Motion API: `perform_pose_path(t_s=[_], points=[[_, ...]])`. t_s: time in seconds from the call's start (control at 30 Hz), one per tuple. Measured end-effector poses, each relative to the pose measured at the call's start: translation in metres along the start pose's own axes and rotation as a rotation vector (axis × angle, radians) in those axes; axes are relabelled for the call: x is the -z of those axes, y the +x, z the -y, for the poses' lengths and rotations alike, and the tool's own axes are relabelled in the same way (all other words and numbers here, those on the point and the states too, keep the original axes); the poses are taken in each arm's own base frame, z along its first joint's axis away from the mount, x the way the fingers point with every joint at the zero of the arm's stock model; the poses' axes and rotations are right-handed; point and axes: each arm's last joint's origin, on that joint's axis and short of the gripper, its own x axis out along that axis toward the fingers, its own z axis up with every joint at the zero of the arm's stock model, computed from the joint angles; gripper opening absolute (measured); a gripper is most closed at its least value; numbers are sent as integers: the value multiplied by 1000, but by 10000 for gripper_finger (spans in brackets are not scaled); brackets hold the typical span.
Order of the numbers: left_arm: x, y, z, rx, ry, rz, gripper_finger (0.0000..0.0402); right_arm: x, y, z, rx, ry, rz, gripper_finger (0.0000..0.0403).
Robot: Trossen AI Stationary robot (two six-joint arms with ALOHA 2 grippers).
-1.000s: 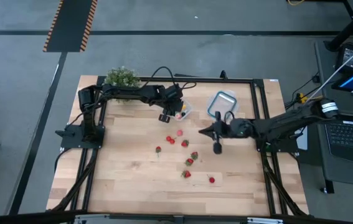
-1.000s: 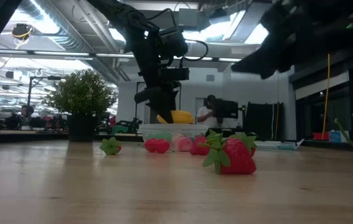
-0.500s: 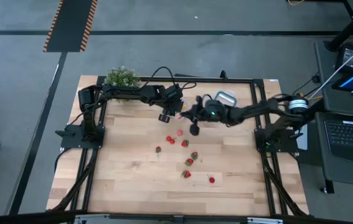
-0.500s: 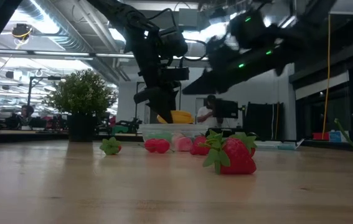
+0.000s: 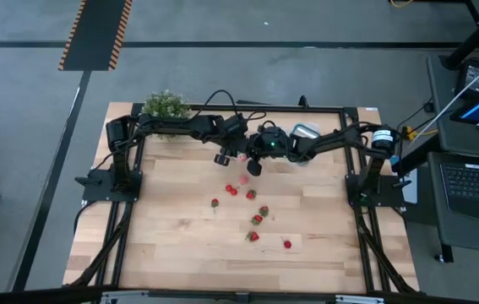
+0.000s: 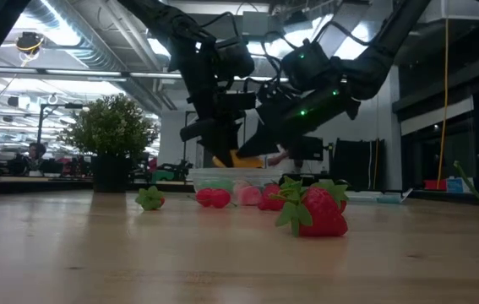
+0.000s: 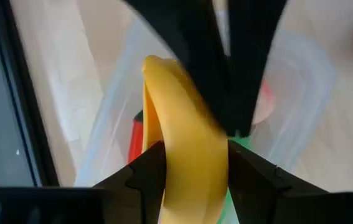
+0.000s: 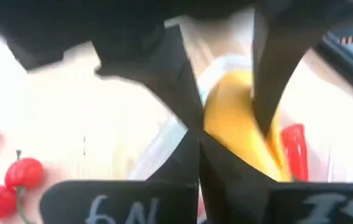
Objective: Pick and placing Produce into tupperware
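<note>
Produce, loose lot: one large strawberry (image 6: pixel 313 211) lies nearest the low camera on the desk (image 5: pixel 180 245), partly hiding the pieces behind it. Beyond it, a small green-topped strawberry (image 6: pixel 149 199) sits well to one side, and red pieces (image 6: pixel 214 198) lie just in front of the tupperware. From above, the scattered strawberries (image 5: pixel 256 219) run in a loose string from the tupperware toward the desk's near edge, two of them almost touching.

Tupperware (image 7: pixel 301 93): clear, square with rounded corners, standing at the far side of the desk. Contents seen from the left wrist: a red piece (image 7: pixel 135 140), a green piece (image 7: pixel 241 143) and a pink piece (image 7: pixel 262 102).

Banana (image 7: pixel 185 162): yellow, held between the jaws of the left gripper (image 5: pixel 222 158), directly over the tupperware and above its contents. The jaws stand part open, clamped on the banana's sides.

Right gripper (image 5: pixel 254 166): reaching across the desk to the tupperware, jaws closed and holding nothing, hanging just beside the left gripper and close against the banana. In the low view it hangs just over the banana and leaves most of it in sight.

Potted plant (image 5: pixel 165 105): bushy, green, at the desk's far corner, well apart from the tupperware on the left arm's side.

Blue-rimmed clear piece (image 5: pixel 307 132): beside the tupperware on the other side, partly covered by the right arm.
</note>
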Motion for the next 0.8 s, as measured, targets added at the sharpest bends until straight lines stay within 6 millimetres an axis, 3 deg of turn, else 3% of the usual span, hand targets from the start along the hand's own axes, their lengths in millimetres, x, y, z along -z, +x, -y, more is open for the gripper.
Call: perform_pose_path(t_s=[0.4, 0.8], points=[[0, 0, 0, 5, -7, 3, 147, -14, -5, -1, -22, -25, 96, 0], [-1, -1, 3, 15, -19, -6, 147, -10, -5, 13, 45, 9, 66, 0]])
